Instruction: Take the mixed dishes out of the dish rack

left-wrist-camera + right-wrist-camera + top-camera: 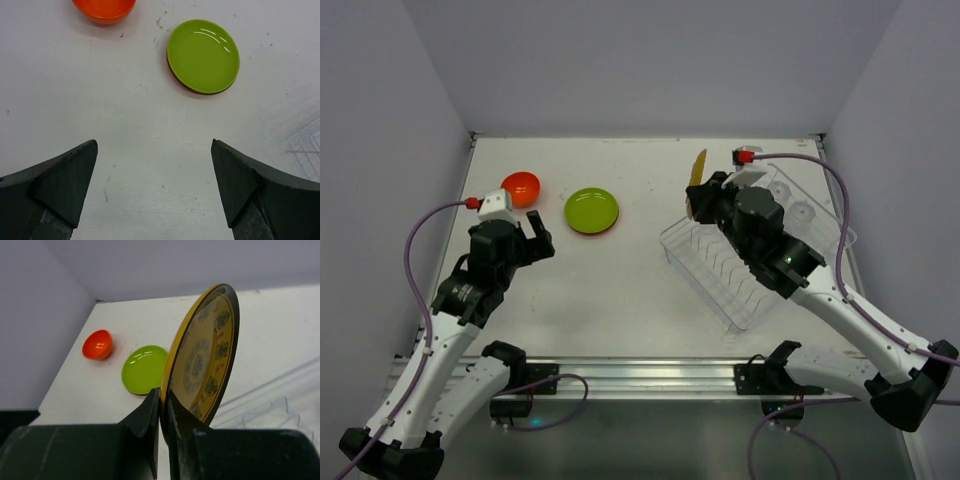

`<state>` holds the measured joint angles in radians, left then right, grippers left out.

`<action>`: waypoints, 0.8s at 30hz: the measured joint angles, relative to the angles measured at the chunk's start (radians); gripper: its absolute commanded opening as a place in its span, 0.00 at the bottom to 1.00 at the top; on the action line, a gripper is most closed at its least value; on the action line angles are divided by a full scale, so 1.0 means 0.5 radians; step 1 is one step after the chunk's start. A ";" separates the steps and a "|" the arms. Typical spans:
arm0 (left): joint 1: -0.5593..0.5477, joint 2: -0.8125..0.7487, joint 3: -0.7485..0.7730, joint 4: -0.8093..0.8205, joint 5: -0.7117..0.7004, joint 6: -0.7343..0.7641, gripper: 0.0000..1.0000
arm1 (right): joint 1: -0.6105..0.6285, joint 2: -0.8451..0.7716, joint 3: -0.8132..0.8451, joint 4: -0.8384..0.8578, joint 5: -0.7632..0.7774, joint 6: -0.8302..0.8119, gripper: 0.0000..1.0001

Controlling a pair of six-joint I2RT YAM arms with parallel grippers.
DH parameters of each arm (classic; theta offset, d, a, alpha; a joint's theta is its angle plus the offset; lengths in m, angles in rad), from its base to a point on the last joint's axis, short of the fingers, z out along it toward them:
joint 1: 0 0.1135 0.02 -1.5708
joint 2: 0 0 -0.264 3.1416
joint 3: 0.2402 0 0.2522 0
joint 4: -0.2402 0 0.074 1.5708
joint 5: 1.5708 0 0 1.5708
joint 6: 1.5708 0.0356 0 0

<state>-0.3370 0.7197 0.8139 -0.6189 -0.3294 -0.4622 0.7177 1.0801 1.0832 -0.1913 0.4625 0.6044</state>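
Observation:
My right gripper [698, 200] [163, 405] is shut on the rim of the brown-yellow patterned plate [697, 168] [204, 357] and holds it on edge above the left end of the clear dish rack [720, 275] [280, 410]. The lime green plate [592, 210] [203, 56] [144, 369] lies flat on the table, with a reddish edge showing under it. The orange-red bowl [521, 187] [104, 10] [97, 344] sits to its left. My left gripper [535, 238] [154, 190] is open and empty, over bare table near both. Clear cups [804, 213] stand in the rack's far part.
The white table [620, 290] is walled on three sides. The rack lies at an angle at the right, partly hidden under my right arm. A metal rail [640, 375] runs along the table's near edge.

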 measured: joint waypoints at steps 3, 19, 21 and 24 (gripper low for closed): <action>0.000 -0.008 0.028 -0.045 0.077 -0.170 1.00 | 0.150 -0.097 -0.036 0.131 -0.304 -0.538 0.00; 0.000 -0.196 0.118 0.051 0.898 -0.995 1.00 | 1.206 -0.050 -0.585 0.245 -0.496 -2.624 0.00; -0.001 -0.188 0.049 0.095 0.969 -1.024 1.00 | 1.268 0.066 -0.601 0.321 -0.417 -2.759 0.00; -0.001 -0.117 -0.073 0.132 1.047 -1.032 1.00 | 1.328 0.258 -0.598 0.412 -0.307 -2.890 0.00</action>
<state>-0.3374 0.6609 0.7773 -0.5529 0.1940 -0.9779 1.3819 1.2091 0.7841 0.0147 0.3092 -0.8406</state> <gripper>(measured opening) 0.997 0.090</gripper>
